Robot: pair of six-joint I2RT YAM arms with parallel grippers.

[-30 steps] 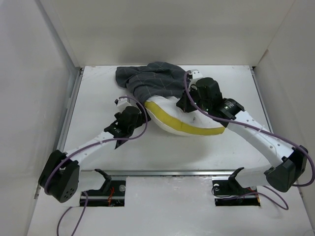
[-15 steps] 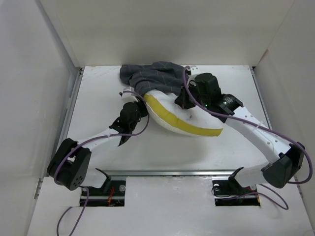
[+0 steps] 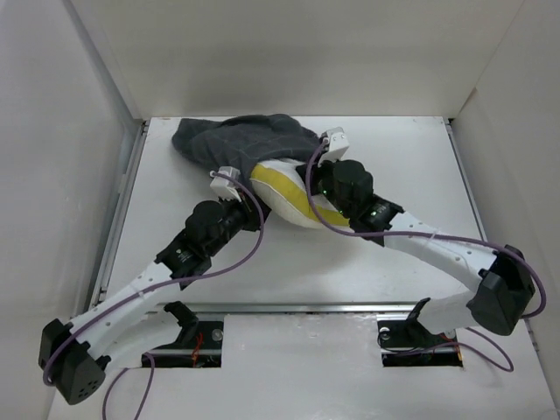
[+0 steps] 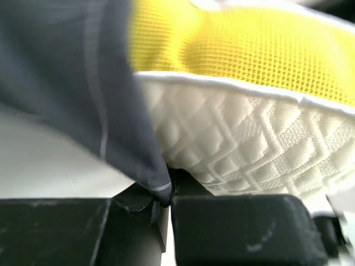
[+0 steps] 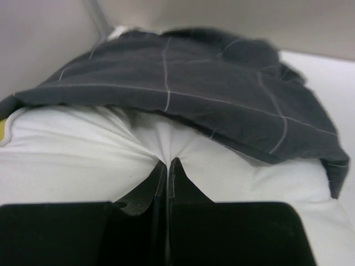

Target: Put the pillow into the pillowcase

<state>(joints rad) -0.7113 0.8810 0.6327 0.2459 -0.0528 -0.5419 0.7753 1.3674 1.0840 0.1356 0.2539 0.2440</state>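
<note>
A white table (image 3: 420, 157) stands boxed in by white walls (image 3: 306, 52) behind and on both sides. A metal rail (image 3: 297, 307) crosses its near edge; what looks like a similar strip (image 3: 122, 201) lines the left edge. Light falls evenly.

In the top view the pillow (image 3: 284, 188) is hidden at its far part under the pillowcase (image 3: 232, 140) in the upper middle and at its right end under the right arm (image 3: 411, 241), while the blurred left wrist view cuts the pillowcase off at upper left and the pillow at top and right.
</note>
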